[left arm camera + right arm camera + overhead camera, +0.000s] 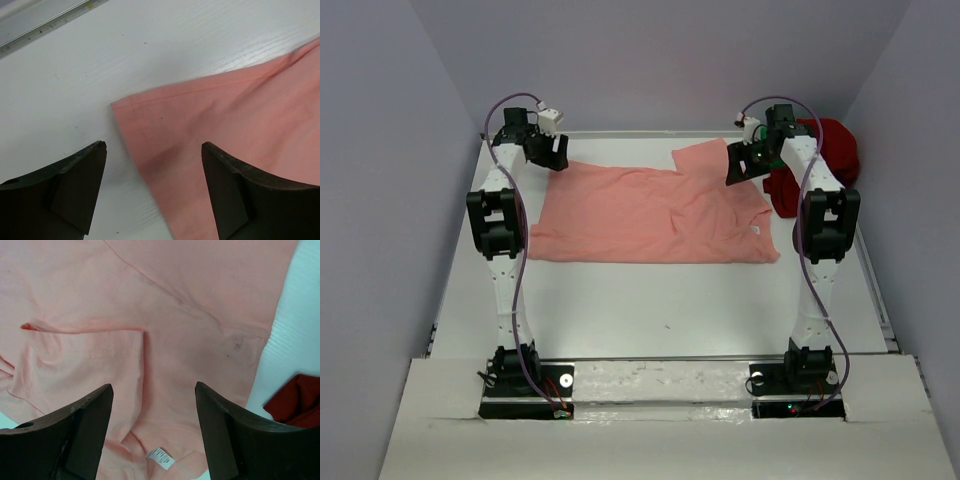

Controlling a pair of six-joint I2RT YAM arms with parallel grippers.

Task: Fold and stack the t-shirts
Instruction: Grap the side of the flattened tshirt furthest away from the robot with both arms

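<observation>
You see the salmon-pink shirt [650, 215] spread flat on the white tabletop [650, 300], with the dark red shirt [832, 145] bunched far right. Left hand [152, 147] is wide over a hem corner, right hand [154, 387] wide over the shoulder. Neck tag [160, 458] is clear only on the right wrist (a speck from the top). Lilac walls [670, 60].

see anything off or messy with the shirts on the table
The dark red shirt sits crumpled in a heap at the table's far right corner, not spread out. The pink shirt lies mostly flat, with wrinkles near its white tag and a small dark smudge by a seam.
</observation>
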